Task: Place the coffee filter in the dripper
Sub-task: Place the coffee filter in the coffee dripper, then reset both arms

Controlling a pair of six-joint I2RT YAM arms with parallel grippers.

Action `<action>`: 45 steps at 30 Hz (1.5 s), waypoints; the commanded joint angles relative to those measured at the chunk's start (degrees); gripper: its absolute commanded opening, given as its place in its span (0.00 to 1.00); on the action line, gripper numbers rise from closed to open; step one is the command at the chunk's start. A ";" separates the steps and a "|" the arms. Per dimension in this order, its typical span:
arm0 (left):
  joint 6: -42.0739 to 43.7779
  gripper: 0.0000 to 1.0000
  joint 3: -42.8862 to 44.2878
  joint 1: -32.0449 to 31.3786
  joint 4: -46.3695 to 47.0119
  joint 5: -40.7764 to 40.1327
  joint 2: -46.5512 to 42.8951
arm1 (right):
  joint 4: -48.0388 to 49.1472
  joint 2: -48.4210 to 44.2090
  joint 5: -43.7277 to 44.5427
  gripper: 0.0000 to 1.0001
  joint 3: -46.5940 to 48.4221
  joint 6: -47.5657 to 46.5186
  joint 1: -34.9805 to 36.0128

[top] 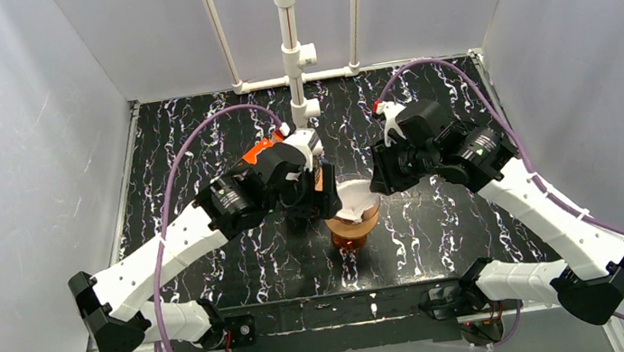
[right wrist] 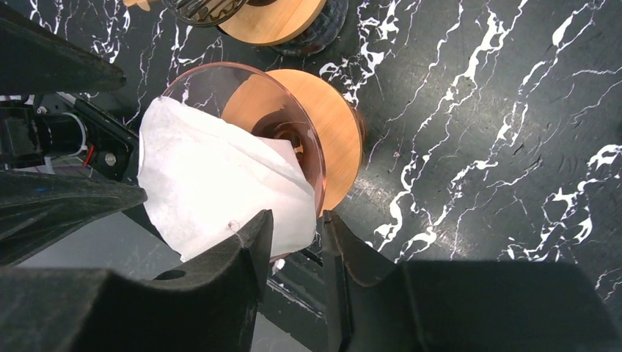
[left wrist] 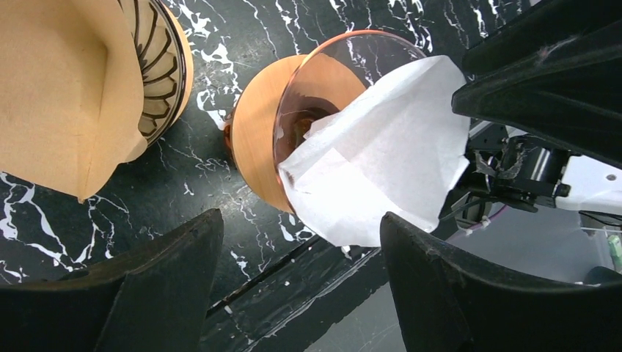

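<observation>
The white coffee filter (top: 355,199) sits in the mouth of the amber see-through dripper (top: 354,232), which stands on the black marbled surface (top: 444,240) midway between the two arms. The paper is not fully seated: in the left wrist view the filter (left wrist: 381,161) leans out over one side of the dripper (left wrist: 323,73), its far edge sticking past the rim, while the opposite side of the cone shows bare. A round wooden collar (left wrist: 257,125) rings the dripper below the cone.

The left tool (left wrist: 301,220) is spread wide, its fingers (left wrist: 147,293) both at the left side of the dripper, the right one at the paper's edge. From above it hangs just beside the dripper's left edge (top: 322,200).

The right tool (right wrist: 297,220) is at the opposite rim (top: 375,188). Its fingers (right wrist: 242,257) stand close together with a slim gap, and the filter's (right wrist: 213,176) edge and the dripper's (right wrist: 249,88) rim run into that gap; whether they pinch the paper I cannot tell.

Just beside the dripper stands a wire holder (left wrist: 165,66) carrying a stack of brown paper filters (left wrist: 59,95).
</observation>
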 commanded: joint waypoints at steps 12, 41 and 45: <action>0.01 0.68 2.68 0.31 -2.57 -1.29 3.77 | 1.84 2.01 -0.67 0.19 -1.43 0.76 -0.43; -2.14 0.85 1.17 10.16 4.12 14.57 -3.10 | 3.27 2.24 -1.08 0.80 6.19 -0.35 -0.44; -2.16 0.86 0.89 14.36 5.76 18.53 -4.74 | 5.37 2.99 -2.96 0.88 6.66 -0.09 -0.75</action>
